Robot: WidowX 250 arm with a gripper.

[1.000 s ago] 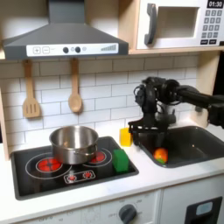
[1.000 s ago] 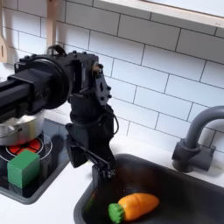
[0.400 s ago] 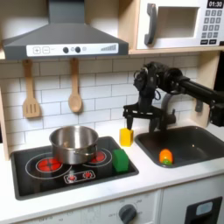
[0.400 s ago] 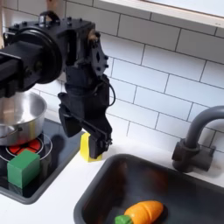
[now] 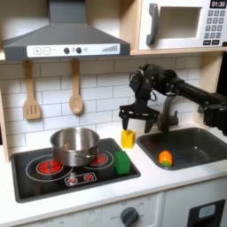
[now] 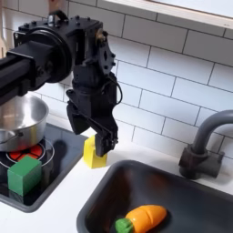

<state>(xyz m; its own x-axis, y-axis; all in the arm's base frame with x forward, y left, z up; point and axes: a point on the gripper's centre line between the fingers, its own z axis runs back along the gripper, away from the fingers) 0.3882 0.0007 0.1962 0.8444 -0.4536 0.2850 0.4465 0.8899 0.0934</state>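
Hovering with fingers spread, gripper [image 6: 94,126] is above and slightly right of yellow block [image 6: 94,152], block standing on counter [image 5: 168,180] between stove's [image 5: 35,182] right edge and sink [image 6: 205,196]; carrot [image 6: 141,218] lies in sink.

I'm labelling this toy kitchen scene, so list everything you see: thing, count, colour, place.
yellow block: 1, yellow, on the counter between stove and sink, just under the claw
green block: 1, green, on the stove's right edge in the first exterior view
pot: 1, silver, on the stove
stove: 1, black with red rings, on the counter
carrot: 1, orange with green top, lying in the sink
sink: 1, dark, set in the counter
faucet: 1, grey, behind the sink
wooden utensils: 2, tan, hanging on the tiled wall
range hood: 1, grey, above the stove
microwave: 1, white, top right in the first exterior view
claw: 1, black, open, above the yellow block
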